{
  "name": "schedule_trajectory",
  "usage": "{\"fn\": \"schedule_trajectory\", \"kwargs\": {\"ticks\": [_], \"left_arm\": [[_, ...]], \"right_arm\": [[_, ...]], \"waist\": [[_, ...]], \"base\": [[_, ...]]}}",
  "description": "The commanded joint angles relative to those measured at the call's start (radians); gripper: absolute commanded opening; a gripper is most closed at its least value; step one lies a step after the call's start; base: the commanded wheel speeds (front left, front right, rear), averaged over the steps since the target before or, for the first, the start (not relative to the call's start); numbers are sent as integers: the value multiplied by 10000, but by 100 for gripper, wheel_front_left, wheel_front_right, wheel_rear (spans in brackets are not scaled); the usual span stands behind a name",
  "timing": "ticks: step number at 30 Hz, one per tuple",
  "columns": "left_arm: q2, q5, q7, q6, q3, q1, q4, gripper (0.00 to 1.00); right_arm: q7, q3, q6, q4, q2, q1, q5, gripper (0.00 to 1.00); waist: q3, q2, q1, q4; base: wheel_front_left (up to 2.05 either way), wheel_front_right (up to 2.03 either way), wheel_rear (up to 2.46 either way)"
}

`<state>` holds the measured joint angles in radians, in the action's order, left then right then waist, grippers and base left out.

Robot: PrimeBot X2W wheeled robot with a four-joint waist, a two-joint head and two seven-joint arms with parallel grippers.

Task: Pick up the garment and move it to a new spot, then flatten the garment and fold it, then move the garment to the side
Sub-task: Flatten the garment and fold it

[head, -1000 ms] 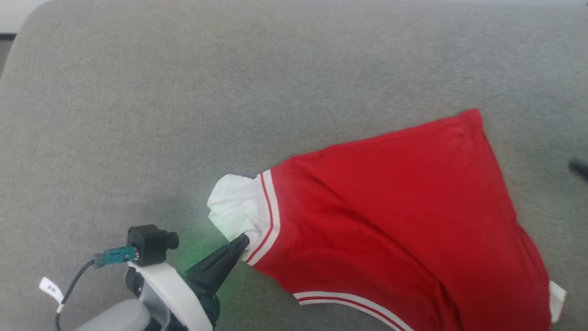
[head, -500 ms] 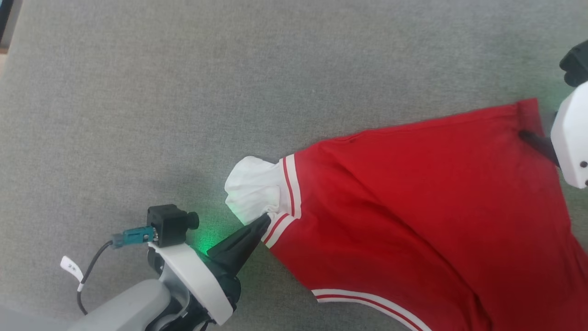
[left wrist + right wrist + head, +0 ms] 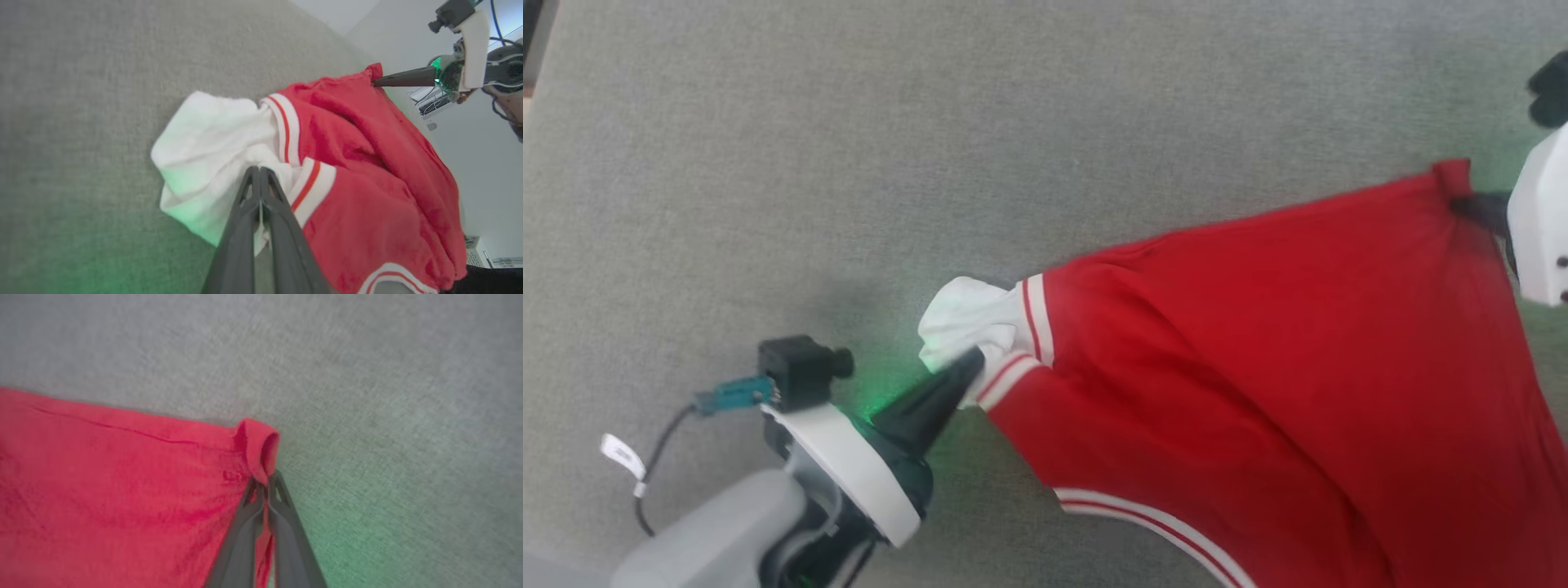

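Observation:
The garment (image 3: 1258, 384) is bright red with white striped trim and a bunched white panel (image 3: 968, 327) at its left end, stretched over the grey surface. My left gripper (image 3: 976, 363) is shut on the white panel beside the striped trim; the left wrist view shows the same grip (image 3: 259, 171) with fabric pinched between the fingers. My right gripper (image 3: 1462, 204) is shut on the red garment's far right corner, and in the right wrist view (image 3: 265, 482) that corner (image 3: 259, 445) curls over the fingertips. In the left wrist view the right gripper (image 3: 378, 81) holds the far corner of the garment (image 3: 367, 183).
A grey fabric surface (image 3: 849, 163) lies under everything, with open room to the left and behind the garment. Its left edge (image 3: 539, 73) shows at the upper left. A white wall and some equipment (image 3: 433, 106) stand beyond the surface in the left wrist view.
The head camera has shifted. The right gripper has come into view and closed on the garment's far right corner. The garment is pulled tauter between both grippers, its corner held just over the surface.

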<state>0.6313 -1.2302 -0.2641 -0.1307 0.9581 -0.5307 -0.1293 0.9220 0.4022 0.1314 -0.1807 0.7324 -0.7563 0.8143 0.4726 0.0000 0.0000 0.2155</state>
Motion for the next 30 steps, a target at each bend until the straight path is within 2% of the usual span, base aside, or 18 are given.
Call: {"fn": "schedule_trajectory", "kwargs": {"ticks": [1,7,13,14,21,26,30], "left_arm": [[49,106,-1,13,-84,-157,16,0],[377,29,-1,12,-209,-1031,64,0],[586,-504,116,12,-200,-3227,-452,0],[534,-737,241,12,-333,-4177,-854,0],[214,-1808,848,13,-1239,-7845,-3069,0],[-123,-1628,611,13,-1812,-10358,-4761,0],[-442,-1857,249,16,-2350,-11681,-5290,0]], "right_arm": [[-166,-104,-14,-109,-87,15,58,0],[-1207,-1382,-16,-741,-526,-430,169,0],[-2562,-2726,-10,-1636,-1093,-1672,-610,0],[-2950,-3055,-10,-2009,-1320,-2329,-1060,0],[-4399,-4136,-11,-3528,-2441,-5138,-2539,0],[-5728,-4653,-17,-4597,-3095,-7056,-3382,0],[-6454,-4984,-17,-5327,-3298,-8116,-3685,0]], "waist": [[-107,0,0,-108],[-234,0,0,-487],[126,0,0,-900],[317,0,0,-1067],[919,0,0,-1689],[998,0,0,-2063],[874,0,0,-2124]], "base": [[0,0,0],[0,0,0],[0,0,0],[0,0,0],[0,0,0],[0,0,0],[0,0,0]]}}
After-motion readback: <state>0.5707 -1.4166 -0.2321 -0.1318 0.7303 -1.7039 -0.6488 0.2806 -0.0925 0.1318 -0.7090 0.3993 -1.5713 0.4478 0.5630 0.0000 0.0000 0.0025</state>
